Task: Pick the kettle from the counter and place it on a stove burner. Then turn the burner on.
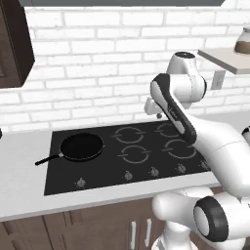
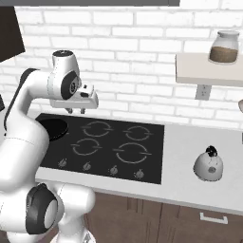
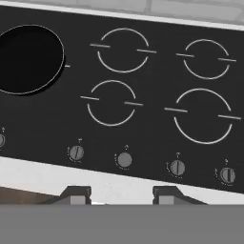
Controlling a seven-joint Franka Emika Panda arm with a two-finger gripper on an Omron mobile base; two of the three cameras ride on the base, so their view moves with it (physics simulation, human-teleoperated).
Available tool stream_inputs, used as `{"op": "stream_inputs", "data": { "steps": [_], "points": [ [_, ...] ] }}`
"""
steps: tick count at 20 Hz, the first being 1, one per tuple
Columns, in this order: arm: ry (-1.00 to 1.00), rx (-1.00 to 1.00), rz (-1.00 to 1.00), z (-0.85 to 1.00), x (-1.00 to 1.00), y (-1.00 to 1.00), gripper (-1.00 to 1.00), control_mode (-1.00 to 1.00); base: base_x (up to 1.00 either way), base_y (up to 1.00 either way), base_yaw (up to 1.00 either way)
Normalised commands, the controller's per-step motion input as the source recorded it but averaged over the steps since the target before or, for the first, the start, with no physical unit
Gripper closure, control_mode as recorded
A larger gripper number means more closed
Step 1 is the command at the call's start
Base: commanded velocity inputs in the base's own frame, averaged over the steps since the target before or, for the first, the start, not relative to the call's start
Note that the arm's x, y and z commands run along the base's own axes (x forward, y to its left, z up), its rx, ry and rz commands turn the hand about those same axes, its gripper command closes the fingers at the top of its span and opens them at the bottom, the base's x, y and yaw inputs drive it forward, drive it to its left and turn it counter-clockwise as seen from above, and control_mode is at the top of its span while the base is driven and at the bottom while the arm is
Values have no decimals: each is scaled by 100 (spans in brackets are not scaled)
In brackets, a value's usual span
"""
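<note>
The small white kettle [image 2: 209, 163] with a dark knob stands upright on the light grey counter [image 2: 185, 142], right of the black cooktop [image 2: 152, 152]. My gripper [image 2: 76, 110] hangs open and empty above the cooktop's back left, far from the kettle. In the hand view its fingertips [image 3: 76, 194] stand apart over the cooktop's front edge, the gripper [image 3: 121, 195] holding nothing. Below it lie several grey ring burners, among them a front left stove burner [image 3: 112, 102] and a larger front right one [image 3: 202, 116]. None glows.
A black frying pan [image 1: 82, 146] with a long handle covers the far left burner. A row of knobs [image 3: 124, 159] runs along the cooktop front. A brown-tinted glass jar [image 2: 224, 47] sits on a wall shelf [image 2: 209, 69] above the kettle.
</note>
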Motion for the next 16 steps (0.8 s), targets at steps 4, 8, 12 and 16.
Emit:
{"op": "stream_inputs", "data": {
  "steps": [4, 8, 12, 16],
  "points": [
    [0, -1, -6, -8, -5, -27, -100, -100, 0, 0, 0],
    [-2, 2, -3, -8, -31, -92, -100, -100, 0, 0, 0],
    [-4, 4, -7, 0, -35, -100, -100, -100, 0, 0, 0],
    [-1, 5, -12, 0, -31, -100, -100, -100, 0, 0, 0]
  ]
}}
